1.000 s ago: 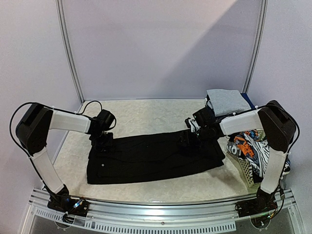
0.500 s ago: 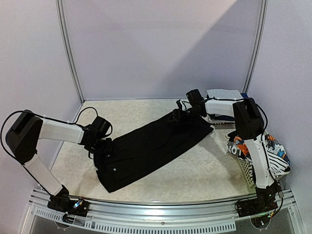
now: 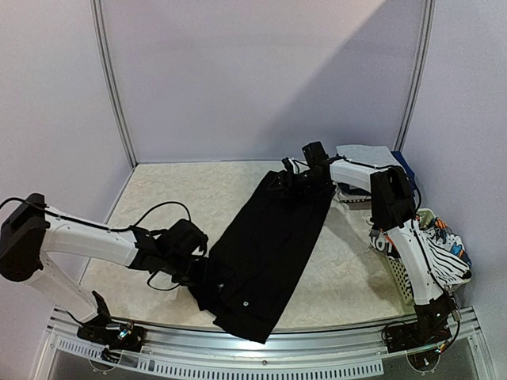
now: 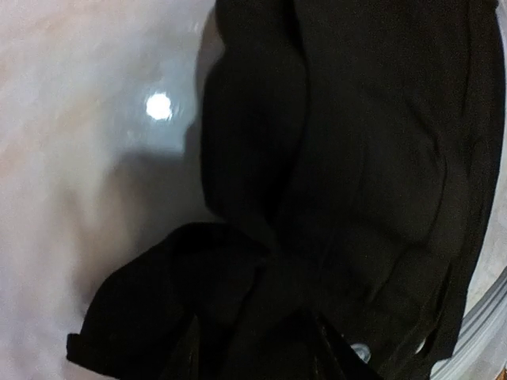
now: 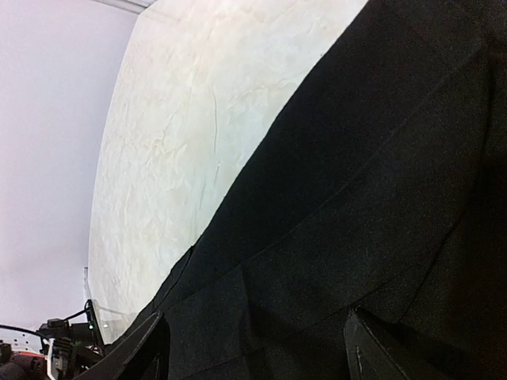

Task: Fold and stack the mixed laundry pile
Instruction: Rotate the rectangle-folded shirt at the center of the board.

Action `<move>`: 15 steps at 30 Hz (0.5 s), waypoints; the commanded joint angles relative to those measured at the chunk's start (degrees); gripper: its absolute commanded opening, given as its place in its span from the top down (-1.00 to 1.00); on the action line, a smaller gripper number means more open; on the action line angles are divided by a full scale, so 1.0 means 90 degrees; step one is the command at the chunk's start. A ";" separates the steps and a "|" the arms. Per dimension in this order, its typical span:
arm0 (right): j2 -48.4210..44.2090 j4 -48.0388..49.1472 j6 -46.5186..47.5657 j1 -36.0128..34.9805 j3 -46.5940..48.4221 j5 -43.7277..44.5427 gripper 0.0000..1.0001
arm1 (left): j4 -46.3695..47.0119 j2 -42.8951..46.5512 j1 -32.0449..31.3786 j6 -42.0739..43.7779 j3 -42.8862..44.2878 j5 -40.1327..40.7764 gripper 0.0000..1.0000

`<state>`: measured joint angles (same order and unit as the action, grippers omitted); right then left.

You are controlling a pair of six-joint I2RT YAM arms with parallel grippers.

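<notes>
A long black garment (image 3: 269,237) stretches slantwise across the table, from the near edge to the back right. My left gripper (image 3: 202,273) is half open on its bunched near end; in the left wrist view the black garment (image 4: 356,158) fills the space around my left gripper (image 4: 261,340). At the far end my right gripper (image 3: 295,180) rests on it with its jaws set wide, and the black garment (image 5: 380,198) spans my right gripper (image 5: 253,348). A folded grey shirt (image 3: 366,162) lies on navy pieces (image 3: 404,166) at the back right.
A white lattice basket (image 3: 400,281) stands at the right edge, holding orange-black-white printed and striped clothes (image 3: 440,245). The garment's near corner hangs over the metal rail (image 3: 317,348) at the table's front. Cream table surface (image 3: 182,198) shows at the left and back.
My left gripper has dragged the garment's near end rightward and toward the front edge. The right gripper has stayed at the back, so the garment has swung from lying crosswise to a steep slant.
</notes>
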<state>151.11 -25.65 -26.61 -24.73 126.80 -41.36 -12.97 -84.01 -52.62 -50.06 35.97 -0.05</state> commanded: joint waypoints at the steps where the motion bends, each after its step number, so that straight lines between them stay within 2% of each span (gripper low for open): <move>1: -0.0132 -0.1130 0.0238 -0.0074 -0.0193 0.0279 -0.56 | -0.2938 0.0893 -0.0380 -0.0070 0.0649 0.0823 0.00; 3: -0.0305 -0.1299 0.0353 -0.0069 -0.0076 0.0318 -0.57 | -0.3726 0.1283 -0.0443 0.0106 0.1092 0.1448 -0.11; 4: -0.0383 -0.1375 0.0424 -0.0082 -0.0033 0.0327 -0.57 | -0.3805 0.1409 -0.0449 0.0231 0.1231 0.1609 -0.17; 8: -0.0748 -0.1671 0.0691 -0.0185 0.0105 0.0398 -0.60 | -0.3470 0.1335 -0.0420 0.1283 0.1723 0.2103 -0.39; 12: -0.1289 -0.1911 0.0977 -0.0306 0.0028 0.0611 -0.66 | -0.2581 0.0592 -0.0139 0.2526 0.2357 0.1885 -0.48; 15: -0.1951 -0.1814 0.1034 -0.0347 -0.0580 0.1021 -0.70 | -0.2109 -0.0222 0.0448 0.3183 0.2921 0.1283 -0.38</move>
<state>143.33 -40.01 -19.94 -26.76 125.84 -36.80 -37.93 -78.59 -53.95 -33.23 57.36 15.22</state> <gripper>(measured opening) 0.838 0.720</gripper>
